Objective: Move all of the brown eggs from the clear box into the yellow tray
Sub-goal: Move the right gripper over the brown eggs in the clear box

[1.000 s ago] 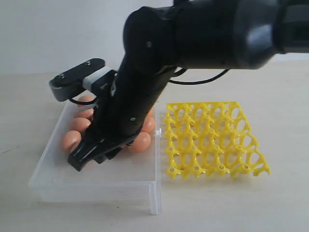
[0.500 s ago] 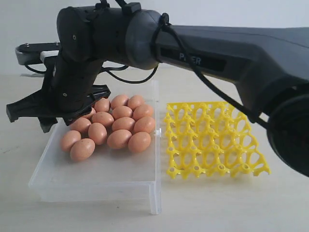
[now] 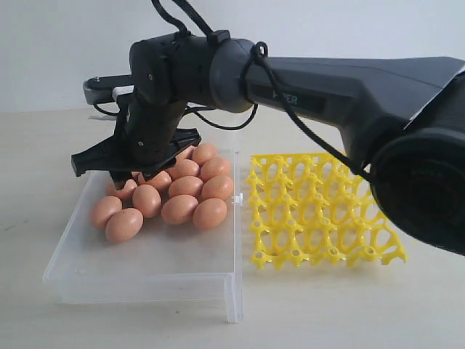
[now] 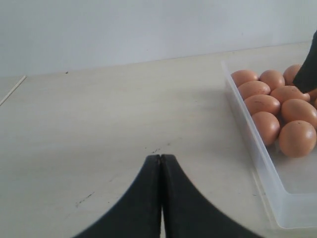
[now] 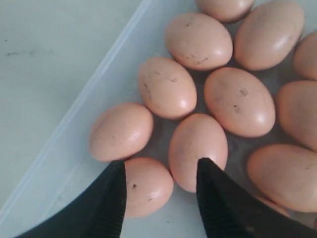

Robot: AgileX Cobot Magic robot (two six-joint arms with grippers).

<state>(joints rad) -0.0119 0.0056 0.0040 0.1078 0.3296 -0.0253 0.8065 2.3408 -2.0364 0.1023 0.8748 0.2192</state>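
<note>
Inside the clear box, brown eggs cluster beneath the right pincer, spread wide, holding nothing.

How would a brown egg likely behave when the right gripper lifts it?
Probably fragile: hard jaws of the open right gripper may crack the brown egg. Its rounded, smooth shell likely slips or rolls. Touching neighbours in the clear box may shift.
</note>
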